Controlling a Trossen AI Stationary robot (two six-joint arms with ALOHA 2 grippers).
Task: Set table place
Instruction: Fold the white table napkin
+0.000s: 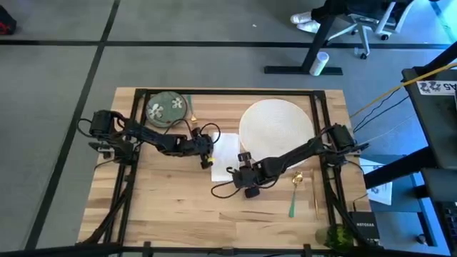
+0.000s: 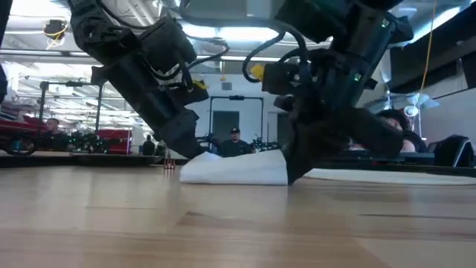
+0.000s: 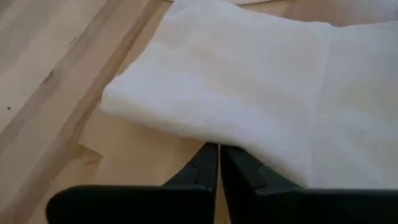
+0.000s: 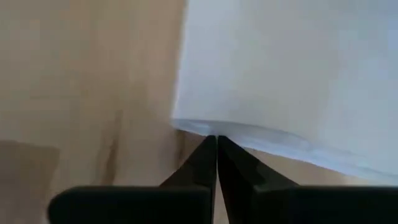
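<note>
Left wrist view: the left gripper (image 3: 217, 152) has its two dark, matte jaws pressed together on the near edge of a soft white folded napkin (image 3: 249, 93), which lifts in a rounded fold just above the grain of the wood. The right wrist camera shows the same on the other side: the right gripper (image 4: 216, 144) with jaws closed tight on an edge of that one napkin, the cloth smooth and pale above them.

From above, both grippers meet at the napkin near the middle of the light butcher-block wooden worktop (image 1: 171, 200), which is rectangular and framed by black metal bars. Just beside the napkin, toward the right arm, lies one large round white placemat (image 1: 275, 128) with a finely ribbed look. One small green dish with white flowers (image 1: 166, 108) sits at the far left corner. Near the right arm's side lies gold cutlery with a green handle (image 1: 294, 196); I count one clearly, perhaps two. A green tumbler (image 1: 334, 235) stands at the near right corner.
</note>
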